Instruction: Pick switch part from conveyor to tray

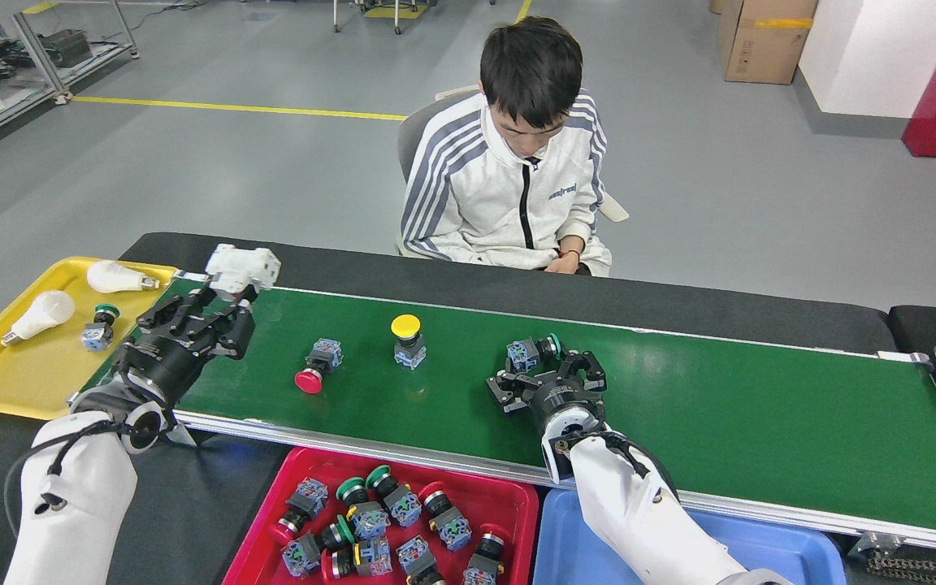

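On conveyor [720, 406], green-cap switch part [535, 352] just beyond right claw [551, 375] (spread wide)

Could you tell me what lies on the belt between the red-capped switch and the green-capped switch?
In the head view, one yellow mushroom-capped switch stands upright between them.
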